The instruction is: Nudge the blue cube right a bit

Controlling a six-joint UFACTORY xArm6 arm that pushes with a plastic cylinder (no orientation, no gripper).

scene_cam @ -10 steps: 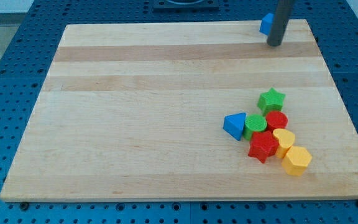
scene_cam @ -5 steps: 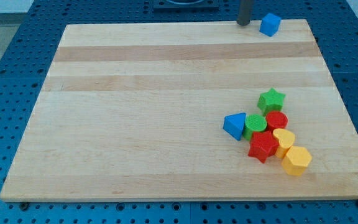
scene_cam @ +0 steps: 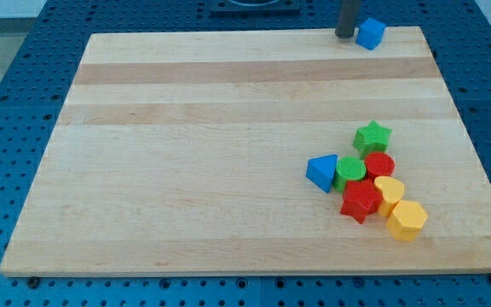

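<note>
Board (scene_cam: 228, 153): pale wood, lying on a blue perforated table (scene_cam: 7, 77).

My tip (scene_cam: 345, 36): a bare dark rod with nothing to open or close and carrying nothing. It stands at the board's top edge, just to the view's left of the blue cube — very close, though whether they touch cannot be told.

Blue cube (scene_cam: 370, 33): at the view's top right, on the board's top edge, alone and well apart from every other block.

Cluster, lower right of the board — seven blocks packed close together:
- Green star (scene_cam: 372, 136): topmost of the group.
- Red cylinder (scene_cam: 380, 165): just below the green star.
- Green cylinder (scene_cam: 350, 172): at the view's left of the red cylinder, touching it.
- Blue triangle (scene_cam: 321, 171): leftmost of the group, against the green cylinder.
- Red star (scene_cam: 361, 201): below the green cylinder.
- Yellow heart (scene_cam: 389, 191): right of the red star, below the red cylinder.
- Yellow hexagon (scene_cam: 407, 220): lowest and farthest right, beside the yellow heart.
</note>
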